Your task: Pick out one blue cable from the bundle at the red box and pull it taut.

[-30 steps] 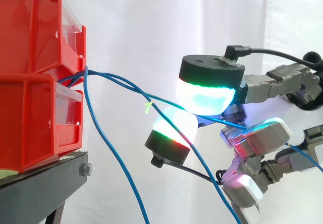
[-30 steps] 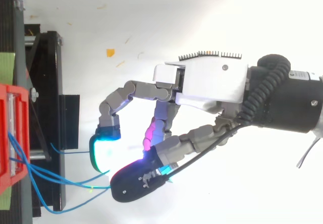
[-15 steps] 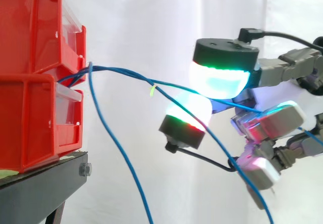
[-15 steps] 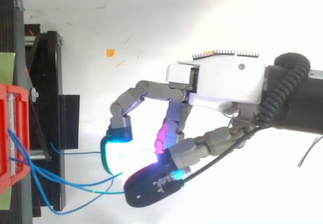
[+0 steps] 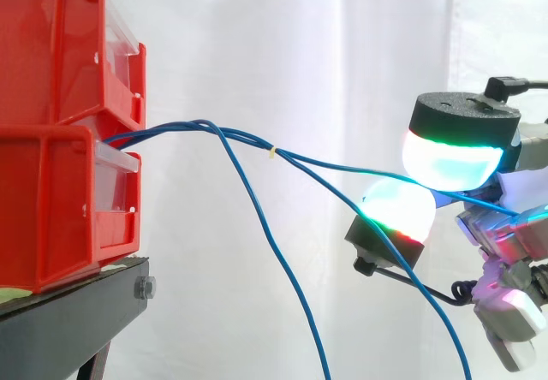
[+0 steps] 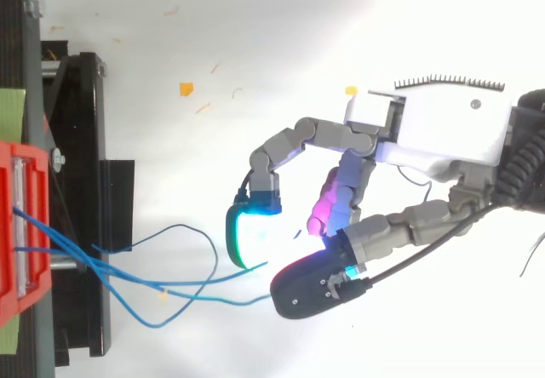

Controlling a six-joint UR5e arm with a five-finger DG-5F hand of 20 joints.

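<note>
White curtain (image 5: 300, 55) behind stacked red plastic bins (image 5: 51, 140) | thin blue cable (image 5: 342, 165) spans from bins | hand (image 6: 443, 131) pinches it between curled glowing pads (image 5: 449, 157)

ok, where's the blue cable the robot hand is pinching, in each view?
Side view: the blue cable runs from the red bins at the left, sloping gently down to the right, into the robot hand between two glowing pads.
Top view: the blue cable leaves the red bins at the left edge and runs right along the bottom to the robot hand.
Shared landmark: the red bins.
</note>
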